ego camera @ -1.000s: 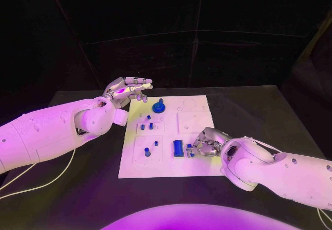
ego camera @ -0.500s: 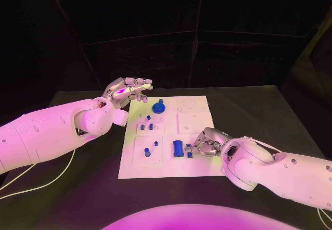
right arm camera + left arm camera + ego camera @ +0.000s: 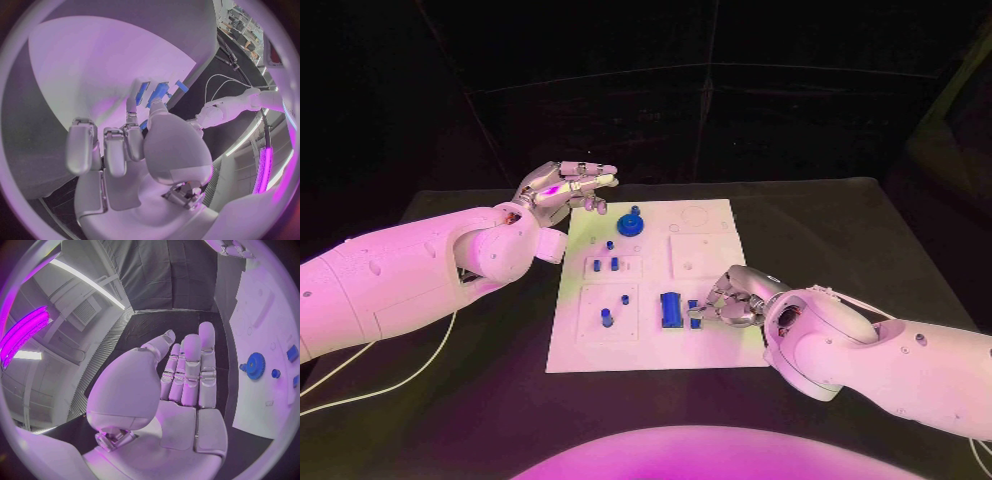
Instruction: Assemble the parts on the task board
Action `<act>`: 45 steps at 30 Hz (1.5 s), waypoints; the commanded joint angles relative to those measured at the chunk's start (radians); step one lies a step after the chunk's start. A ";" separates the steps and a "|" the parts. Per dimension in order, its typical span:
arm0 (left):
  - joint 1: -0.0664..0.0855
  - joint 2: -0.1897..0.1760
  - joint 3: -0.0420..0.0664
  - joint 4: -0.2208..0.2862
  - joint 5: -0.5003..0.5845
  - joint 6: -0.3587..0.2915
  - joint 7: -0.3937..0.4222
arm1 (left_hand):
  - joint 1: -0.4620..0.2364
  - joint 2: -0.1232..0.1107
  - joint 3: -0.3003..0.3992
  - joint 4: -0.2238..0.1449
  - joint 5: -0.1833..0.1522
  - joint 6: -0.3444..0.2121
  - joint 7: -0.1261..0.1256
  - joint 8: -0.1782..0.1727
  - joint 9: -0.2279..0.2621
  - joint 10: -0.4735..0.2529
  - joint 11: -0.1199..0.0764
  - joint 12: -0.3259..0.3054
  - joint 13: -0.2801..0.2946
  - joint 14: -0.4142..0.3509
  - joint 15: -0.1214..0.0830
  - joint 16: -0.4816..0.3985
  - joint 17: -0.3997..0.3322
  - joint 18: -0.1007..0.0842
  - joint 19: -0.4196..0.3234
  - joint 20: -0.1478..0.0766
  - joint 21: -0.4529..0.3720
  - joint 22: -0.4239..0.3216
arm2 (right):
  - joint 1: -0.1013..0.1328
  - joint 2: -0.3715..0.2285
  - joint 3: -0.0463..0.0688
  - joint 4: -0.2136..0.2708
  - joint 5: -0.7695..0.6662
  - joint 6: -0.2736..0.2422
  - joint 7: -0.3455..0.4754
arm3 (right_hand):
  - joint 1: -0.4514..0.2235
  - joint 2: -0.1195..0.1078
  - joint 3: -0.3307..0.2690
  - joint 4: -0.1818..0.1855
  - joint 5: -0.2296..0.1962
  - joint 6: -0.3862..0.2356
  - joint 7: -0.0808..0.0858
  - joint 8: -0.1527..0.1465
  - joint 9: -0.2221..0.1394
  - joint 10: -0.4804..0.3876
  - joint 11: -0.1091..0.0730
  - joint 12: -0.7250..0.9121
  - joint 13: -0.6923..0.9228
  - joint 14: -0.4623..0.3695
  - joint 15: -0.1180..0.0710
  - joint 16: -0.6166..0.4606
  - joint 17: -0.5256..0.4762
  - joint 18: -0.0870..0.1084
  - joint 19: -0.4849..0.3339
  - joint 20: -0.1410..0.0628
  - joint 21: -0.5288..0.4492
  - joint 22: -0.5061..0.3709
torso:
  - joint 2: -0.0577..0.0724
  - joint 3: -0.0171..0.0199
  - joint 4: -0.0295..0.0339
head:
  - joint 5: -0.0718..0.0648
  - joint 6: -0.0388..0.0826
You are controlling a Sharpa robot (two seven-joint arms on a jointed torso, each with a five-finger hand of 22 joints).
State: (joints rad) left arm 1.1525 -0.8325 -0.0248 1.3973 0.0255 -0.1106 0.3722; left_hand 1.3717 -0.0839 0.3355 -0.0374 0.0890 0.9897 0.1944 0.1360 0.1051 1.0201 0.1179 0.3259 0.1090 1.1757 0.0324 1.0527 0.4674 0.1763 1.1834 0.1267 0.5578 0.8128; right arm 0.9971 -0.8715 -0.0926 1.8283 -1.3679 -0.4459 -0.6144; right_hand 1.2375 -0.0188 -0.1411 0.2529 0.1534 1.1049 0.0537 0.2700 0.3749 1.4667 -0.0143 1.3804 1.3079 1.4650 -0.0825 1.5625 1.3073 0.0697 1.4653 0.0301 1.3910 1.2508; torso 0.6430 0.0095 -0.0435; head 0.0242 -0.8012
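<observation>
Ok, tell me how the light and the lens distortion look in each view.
Head view: purple light washes both arms and the task board, with a yellowish patch by the left hand; the background is dark. Left wrist view: fisheye bends the board's edge; a bright magenta strip glows at the rim. Right wrist view: the board curves like a dome behind the right hand.

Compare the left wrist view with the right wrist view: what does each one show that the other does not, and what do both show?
Only the left wrist view shows the blue gear standing on the white board, with the left robot hand open beside the board, holding nothing. Only the right wrist view shows the right robot hand with its fingertips at a group of small blue blocks; whether it grips one I cannot tell. Both show the white board and blue parts on it.
</observation>
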 commanded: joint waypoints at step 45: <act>-0.032 0.128 -0.016 -0.232 0.051 -0.098 0.127 | -0.001 0.030 -0.138 0.079 0.003 -0.063 -0.014 -0.033 -0.040 -0.049 0.072 -0.216 -0.046 -0.228 0.129 -0.840 -0.378 0.009 -0.426 0.153 -0.491 -0.457 | 0.138 0.197 0.042 -0.685 1.185 0.203 1.041 | 0.264 0.082 0.086 -0.176 -0.049 -0.156 0.152 -0.206 -0.281 -0.395 0.173 -1.310 -1.246 -0.349 0.200 -1.493 -1.182 0.115 -0.420 0.194 -1.230 -1.147 | -0.105 -0.0007 -0.0047 | -0.036 0.113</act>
State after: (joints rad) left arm 1.1195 -0.7069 -0.0415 1.1679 0.0621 -0.1898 0.4608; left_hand 1.3681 -0.0576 0.2022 0.0398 0.0890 0.9270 0.1819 0.1050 0.0665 0.9720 0.1843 0.1120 0.0635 0.9411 0.1603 0.2179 0.0917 0.1768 0.7530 0.2752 0.0697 0.3595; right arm 1.1329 -0.6783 -0.0518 1.1489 -0.2227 -0.2889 0.3800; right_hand 1.5083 0.0628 -0.0541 0.0807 0.1017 0.9410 0.2053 0.0658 0.0962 1.0644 0.1568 0.0755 0.0625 1.1120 0.1176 0.0715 0.1301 0.1712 1.0404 0.2233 0.1650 0.1068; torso 0.5409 0.0062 -0.0523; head -0.0123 -0.6918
